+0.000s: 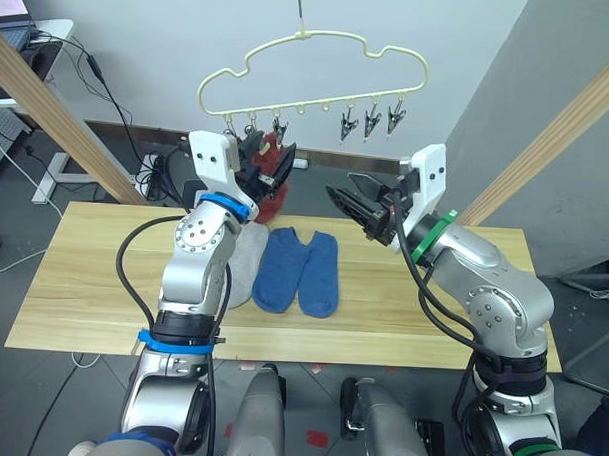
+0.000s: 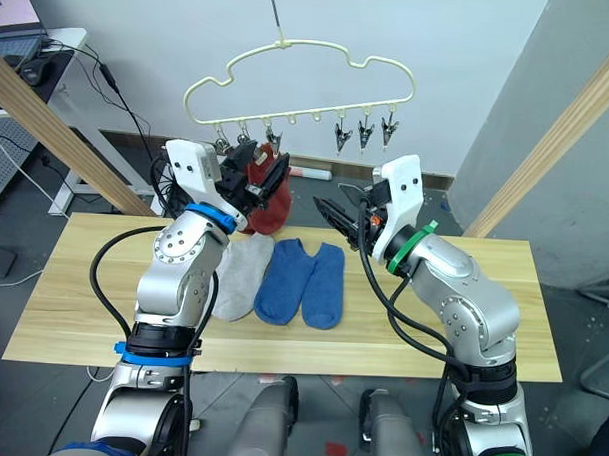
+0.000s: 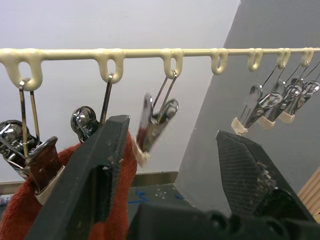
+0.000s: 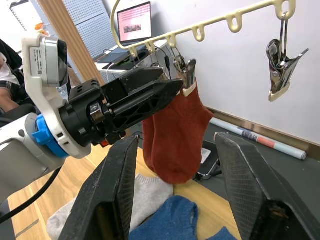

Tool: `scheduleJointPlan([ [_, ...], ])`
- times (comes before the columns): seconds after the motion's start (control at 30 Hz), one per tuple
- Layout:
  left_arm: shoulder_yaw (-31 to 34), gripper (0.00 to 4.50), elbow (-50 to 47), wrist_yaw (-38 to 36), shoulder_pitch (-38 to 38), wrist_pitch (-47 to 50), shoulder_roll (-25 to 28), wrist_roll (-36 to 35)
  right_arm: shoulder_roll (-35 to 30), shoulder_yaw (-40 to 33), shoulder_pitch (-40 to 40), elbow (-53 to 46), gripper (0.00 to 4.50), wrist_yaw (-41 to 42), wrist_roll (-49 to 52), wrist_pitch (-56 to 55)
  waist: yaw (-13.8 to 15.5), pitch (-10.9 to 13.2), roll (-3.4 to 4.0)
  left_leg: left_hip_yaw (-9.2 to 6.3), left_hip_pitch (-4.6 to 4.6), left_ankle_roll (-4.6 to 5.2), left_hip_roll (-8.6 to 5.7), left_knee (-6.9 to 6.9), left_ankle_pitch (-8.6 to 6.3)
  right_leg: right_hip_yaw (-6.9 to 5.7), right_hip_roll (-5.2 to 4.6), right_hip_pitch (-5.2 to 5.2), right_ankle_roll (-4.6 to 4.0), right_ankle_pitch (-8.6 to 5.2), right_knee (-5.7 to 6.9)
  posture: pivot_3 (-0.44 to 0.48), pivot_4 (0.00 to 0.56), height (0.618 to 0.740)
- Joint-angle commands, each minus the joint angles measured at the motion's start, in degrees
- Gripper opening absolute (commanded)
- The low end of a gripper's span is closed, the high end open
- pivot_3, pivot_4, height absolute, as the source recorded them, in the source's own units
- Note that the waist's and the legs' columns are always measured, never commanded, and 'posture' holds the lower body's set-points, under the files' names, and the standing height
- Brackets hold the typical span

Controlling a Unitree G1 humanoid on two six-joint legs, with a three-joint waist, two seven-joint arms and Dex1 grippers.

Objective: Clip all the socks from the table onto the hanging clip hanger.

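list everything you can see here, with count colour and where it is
rust red socks: at least one, rust red, hanging from clips at the left end of the hanger bar
blue socks: two, blue, flat side by side mid-table
grey sock: one seen, light grey, on the table left of the blue pair, partly behind the left arm
clip hanger: one, pale yellow, hanging above the table's far edge
free clips: three, metal, at the bar's right end
table: one, light wood
wooden poles: two, slanting at either side
left gripper: black, open, at the red socks
right gripper: black, open, above the table
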Motion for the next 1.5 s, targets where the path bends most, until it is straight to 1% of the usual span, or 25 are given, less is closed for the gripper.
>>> scheduleJointPlan([
  [0.03, -0.2, 3.02, 0.2, 0.2, -2.0, -2.4, -0.4, 1.1, -0.1, -0.8, -0.9, -1.0, 2.53, 0.0, 0.8, -0.5, 0.0, 0.0, 0.0, 0.0, 0.0, 0.0, 0.0, 0.0, 0.0, 0.0, 0.0, 0.0, 0.0, 0.0, 0.0, 0.16, 0.314, 0.74],
  [0.1, -0.2, 3.02, 1.3, 0.6, -2.8, -3.0, -0.6, 1.7, -0.1, -0.8, -1.0, -0.9, 2.53, 0.0, 0.7, -0.6, 0.0, 0.0, 0.0, 0.0, 0.0, 0.01, -0.01, 0.01, 0.0, 0.0, 0.0, 0.0, 0.0, 0.0, 0.0, 0.158, 0.315, 0.74],
  [0.2, -0.3, 2.4, 2.3, 1.2, -3.5, -3.8, -0.9, 2.5, -0.2, -0.9, -1.2, -0.7, 2.53, 0.0, 0.7, -0.6, 0.0, 0.0, 0.0, 0.01, 0.0, 0.02, -0.01, 0.01, 0.0, 0.0, 0.0, 0.0, 0.0, 0.0, 0.01, 0.158, 0.315, 0.74],
  [0.23, -0.4, 2.1, 2.5, 1.4, -3.5, -3.7, -1.0, 2.7, -0.2, -0.8, -1.2, -0.7, 2.53, -0.1, 0.6, -0.7, 0.0, 0.0, 0.0, 0.01, 0.0, 0.01, -0.01, 0.01, 0.0, 0.0, 0.0, 0.0, 0.0, 0.0, 0.0, 0.158, 0.315, 0.74],
  [1.03, -1.0, 2.1, 10.7, -0.1, -8.5, -8.5, -2.8, 4.1, 0.6, -1.4, -2.8, -1.1, 2.53, -1.4, 1.4, -0.1, -0.2, 0.0, 0.0, 0.01, 0.0, 0.01, -0.02, 0.02, 0.0, -0.02, 0.0, 0.0, -0.01, 0.0, 0.02, 0.138, 0.316, 0.74],
  [1.5, -0.7, 2.1, 13.3, -0.7, -10.3, -9.7, -2.9, 4.2, 0.6, -1.5, -2.8, -0.9, 2.53, -1.7, 1.2, -0.1, -0.3, 0.0, 0.0, 0.0, -0.01, 0.0, -0.02, 0.02, 0.01, -0.03, 0.0, 0.0, -0.01, 0.0, 0.01, 0.136, 0.316, 0.74],
])
